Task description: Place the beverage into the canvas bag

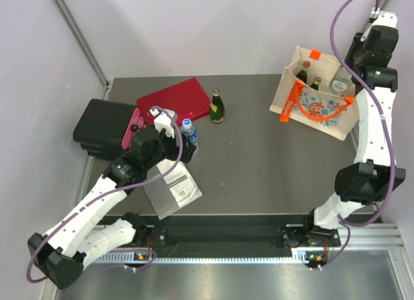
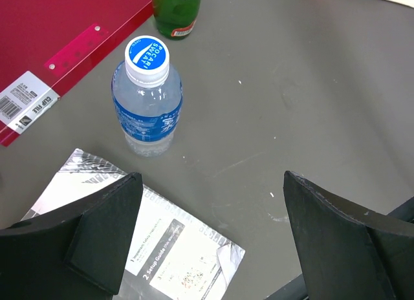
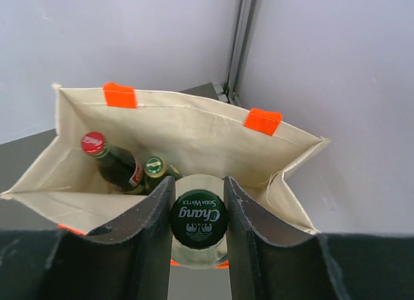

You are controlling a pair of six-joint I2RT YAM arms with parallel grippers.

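Chang Soda Water bottle, as we read on its cap, sits clamped in the right gripper at the mouth of the canvas bag, beside a red-capped bottle. The left gripper stands wide near a Pocari Sweat bottle. The red folder reads "CLIP FILE".

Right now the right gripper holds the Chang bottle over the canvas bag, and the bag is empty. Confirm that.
Wrong on one point: the canvas bag is not empty. The right wrist view shows a red-capped bottle and a gold-capped bottle inside. The right gripper does hold the Chang bottle over it.
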